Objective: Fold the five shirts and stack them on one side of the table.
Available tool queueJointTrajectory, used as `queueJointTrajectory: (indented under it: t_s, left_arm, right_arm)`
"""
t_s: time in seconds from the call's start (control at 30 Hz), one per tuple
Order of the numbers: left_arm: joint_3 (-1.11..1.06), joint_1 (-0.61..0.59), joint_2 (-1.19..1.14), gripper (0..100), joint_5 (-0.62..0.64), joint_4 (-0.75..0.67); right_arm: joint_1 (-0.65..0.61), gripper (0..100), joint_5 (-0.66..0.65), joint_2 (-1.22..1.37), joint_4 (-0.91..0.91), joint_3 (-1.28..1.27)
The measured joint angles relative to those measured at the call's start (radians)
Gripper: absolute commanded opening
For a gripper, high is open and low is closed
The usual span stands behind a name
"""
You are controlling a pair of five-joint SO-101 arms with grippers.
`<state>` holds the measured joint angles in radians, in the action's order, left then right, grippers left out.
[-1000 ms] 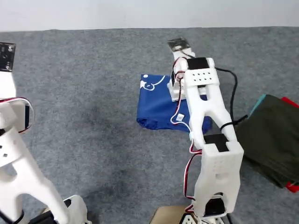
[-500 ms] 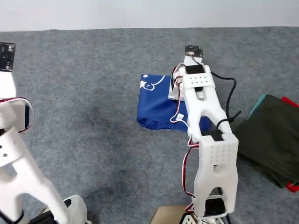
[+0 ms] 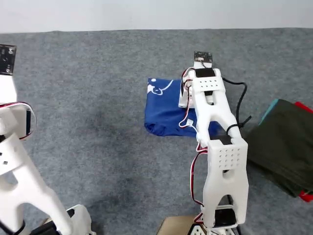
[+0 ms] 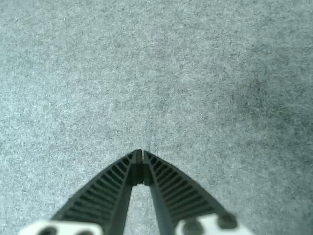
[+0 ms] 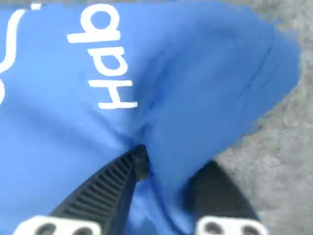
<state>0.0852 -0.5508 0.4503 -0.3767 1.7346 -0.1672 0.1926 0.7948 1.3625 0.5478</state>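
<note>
A folded blue shirt [image 3: 164,110] with white print lies on the grey carpet [image 3: 88,98] near the middle of the table. My right arm [image 3: 210,103] stretches over its right half, hiding that part. In the right wrist view my right gripper [image 5: 171,166] is closing on a bunched fold of the blue shirt [image 5: 195,73], with fabric between the ribbed finger [image 5: 115,188] and the other one. My left arm [image 3: 14,161] stands at the left edge, far from the shirt. The left gripper [image 4: 142,157] is shut on nothing, above bare carpet.
A stack of folded shirts [image 3: 286,147] sits at the right edge, dark green on top with teal and red edges showing beneath. A brown cardboard corner [image 3: 176,226] shows at the front by the right arm's base. Open carpet lies between the two arms.
The right arm has turned its wrist a little and lowered its gripper onto the blue shirt. The shirt's near edge shifted slightly. The left arm has stayed still.
</note>
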Motion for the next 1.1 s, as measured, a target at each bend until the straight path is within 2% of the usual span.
queueJointTrajectory:
  t_s: [0.2, 0.43, 0.73, 0.9, 1.1]
  left_arm:
    - [0.000, 0.000, 0.000, 1, 0.000, 0.000]
    - [0.000, 0.000, 0.000, 1, 0.000, 0.000]
    - [0.000, 0.000, 0.000, 1, 0.000, 0.000]
    - [0.000, 0.000, 0.000, 1, 0.000, 0.000]
    - [0.000, 0.000, 0.000, 1, 0.000, 0.000]
  right_arm:
    - [0.000, 1.1, -0.084, 0.014, 0.123, 0.052]
    - [-0.028, 1.1, -0.238, 0.018, 0.377, 0.150]
    - [-0.069, 1.0, -0.417, -0.127, 0.388, 0.002]
    - [0.018, 1.0, -0.640, -0.133, 0.321, -0.011]
    - [0.123, 1.0, -1.022, -0.133, 0.077, -0.011]
